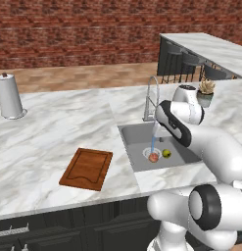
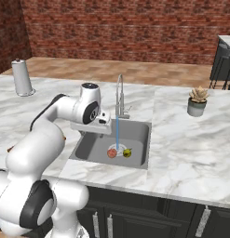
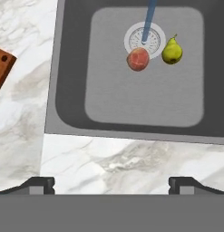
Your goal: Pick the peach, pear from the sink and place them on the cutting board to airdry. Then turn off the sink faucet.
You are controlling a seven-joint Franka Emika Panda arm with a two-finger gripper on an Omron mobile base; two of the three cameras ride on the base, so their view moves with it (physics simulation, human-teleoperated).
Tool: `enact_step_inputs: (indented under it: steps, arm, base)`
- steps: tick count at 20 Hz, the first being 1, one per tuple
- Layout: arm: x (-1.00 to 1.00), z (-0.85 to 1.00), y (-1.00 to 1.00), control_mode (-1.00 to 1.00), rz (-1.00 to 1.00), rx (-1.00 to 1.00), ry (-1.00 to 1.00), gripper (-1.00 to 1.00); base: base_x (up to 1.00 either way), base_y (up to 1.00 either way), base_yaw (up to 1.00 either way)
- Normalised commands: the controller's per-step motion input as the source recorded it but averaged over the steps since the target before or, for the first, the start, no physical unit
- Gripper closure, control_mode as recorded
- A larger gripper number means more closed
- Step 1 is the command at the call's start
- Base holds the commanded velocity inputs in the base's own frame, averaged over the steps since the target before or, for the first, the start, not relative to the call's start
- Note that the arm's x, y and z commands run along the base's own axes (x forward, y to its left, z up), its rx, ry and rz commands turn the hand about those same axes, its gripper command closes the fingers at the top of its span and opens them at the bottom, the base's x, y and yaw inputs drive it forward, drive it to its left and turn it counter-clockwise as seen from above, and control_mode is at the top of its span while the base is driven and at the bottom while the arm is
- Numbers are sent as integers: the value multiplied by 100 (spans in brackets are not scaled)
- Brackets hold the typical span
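Looking from the left base view, the peach [image 1: 154, 157] and the pear [image 1: 166, 153] lie side by side on the floor of the sink [image 1: 137, 135], beside the drain, with a blue stream running down from the sink faucet [image 1: 152, 96] onto that spot; I judge they sit there to be rinsed. The cutting board [image 1: 87, 168] lies flat on the marble table [image 1: 54, 137], left of the basin and bare, a ready place for drying fruit. A paper-towel roll [image 1: 10, 96] stands far back.

From the right base view, the arm bends over the basin's near-left corner, the hand above the rim, well clear of both fruits; a potted succulent [image 2: 198, 100] stands apart on the right.

Through the hand view, the tool [image 3: 111, 183] has its fingertips [image 3: 41, 183] spread wide with nothing between them, hovering over the table edge. The peach touches the drain ring; the pear is just beside it. Neither is lifted yet, and water runs on.
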Motion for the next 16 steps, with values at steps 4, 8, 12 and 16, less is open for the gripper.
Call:
enact_step_inputs:
  steps: [4,8,12,16]
  arm:
    - [0,-22,-8,-100,-3,0,3,-100]
    - [1,-16,-5,-100,-3,0,0,-100]
    - [10,-17,0,-100,-2,0,0,-100]
    - [16,-11,0,-100,0,0,0,-100]
  base:
    - [0,0,0]
    - [0,0,0]
    - [0,0,0]
    - [0,0,0]
